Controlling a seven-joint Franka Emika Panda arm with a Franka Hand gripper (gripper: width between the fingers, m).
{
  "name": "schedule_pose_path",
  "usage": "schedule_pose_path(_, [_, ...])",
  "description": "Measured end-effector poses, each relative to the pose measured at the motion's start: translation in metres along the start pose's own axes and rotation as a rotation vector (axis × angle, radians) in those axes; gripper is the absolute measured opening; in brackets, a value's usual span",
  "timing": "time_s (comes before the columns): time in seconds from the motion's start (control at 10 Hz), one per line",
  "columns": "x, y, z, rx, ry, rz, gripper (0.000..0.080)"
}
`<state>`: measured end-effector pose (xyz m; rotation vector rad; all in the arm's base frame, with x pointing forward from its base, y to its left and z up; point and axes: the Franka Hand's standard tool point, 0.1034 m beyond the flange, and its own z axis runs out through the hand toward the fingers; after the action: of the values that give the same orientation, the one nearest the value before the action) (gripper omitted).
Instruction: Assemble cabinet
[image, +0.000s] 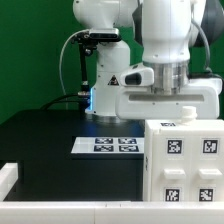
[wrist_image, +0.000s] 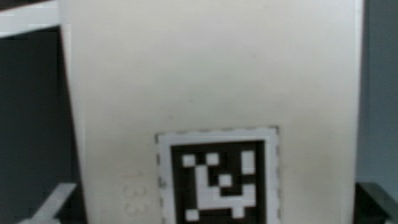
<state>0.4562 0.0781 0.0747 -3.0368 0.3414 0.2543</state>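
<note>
While the arm stands behind it, the cabinet (image: 182, 160) rests on the black worktop (image: 45, 135) at the exterior view's right, beside the marker board (image: 108, 146). The claw (image: 176, 119) is behind it; whether it grips cannot be determined. The wrist view shows a white tagged block.

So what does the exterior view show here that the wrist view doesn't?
Only the exterior view shows the white robot arm behind the large white box-shaped cabinet, the flat white marker board and the black table. Only the wrist view shows one plain white block up close, with a single tag near one end. Both share black-and-white tags.
</note>
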Motion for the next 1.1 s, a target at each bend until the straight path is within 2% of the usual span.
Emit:
schedule_pose_path(0.1, [0.006, -0.001, -0.011, 0.008, 0.001, 0.007, 0.0555])
schedule_pose_path(0.3, [0.004, 0.0, -0.004, 0.003, 0.0, 0.006, 0.0556])
schedule_pose_path(0.4, [0.005, 0.0, -0.007, 0.004, -0.004, 0.004, 0.0557])
schedule_pose_path(0.5, [0.011, -0.002, -0.017, 0.009, -0.017, 0.002, 0.0557])
schedule_pose_path(0.8, [0.045, -0.025, -0.075, 0.033, -0.058, -0.009, 0.0557])
schedule_pose_path(1.1, [0.042, -0.025, -0.07, 0.025, -0.092, 0.03, 0.0557])
